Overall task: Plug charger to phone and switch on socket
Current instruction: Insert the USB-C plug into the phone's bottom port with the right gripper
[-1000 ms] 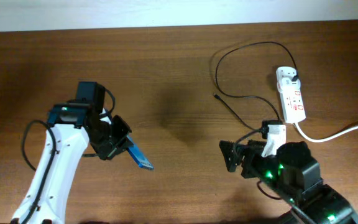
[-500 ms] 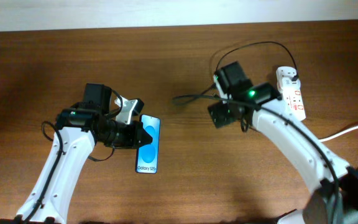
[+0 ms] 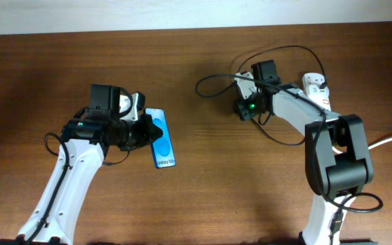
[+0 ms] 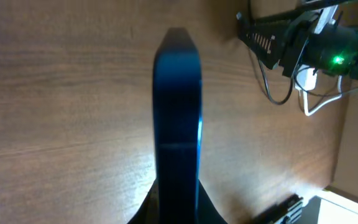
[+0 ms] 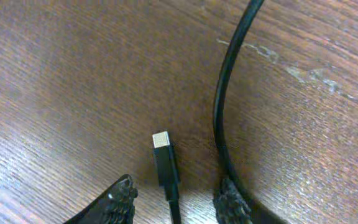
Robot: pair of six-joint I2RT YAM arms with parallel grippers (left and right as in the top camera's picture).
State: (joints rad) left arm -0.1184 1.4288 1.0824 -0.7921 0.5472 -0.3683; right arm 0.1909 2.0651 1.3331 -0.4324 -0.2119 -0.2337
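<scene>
The phone [image 3: 163,140] shows its blue screen to the overhead camera, with my left gripper [image 3: 146,133] shut on its left end. In the left wrist view the phone [image 4: 178,112] stands edge-on above the table, running out from between the left gripper [image 4: 178,208]. The charger, a thin black cable [image 3: 288,47], loops to a black plug in the white socket [image 3: 320,101]. Its connector tip [image 5: 161,140] lies on the wood between the fingers of my right gripper [image 5: 174,200]. The fingers stand apart on either side without touching it. A second run of cable [image 5: 224,93] passes the right finger.
The socket's thick white cord [image 3: 380,139] runs off to the right edge. The right arm's forearm [image 3: 332,146] stretches from the front right up to the socket area. A pale wall strip [image 3: 182,13] borders the table's far edge.
The left gripper turned the phone until its screen faces up. The right arm swung from the front to the back by the socket, and its jaws narrowed around the connector.
</scene>
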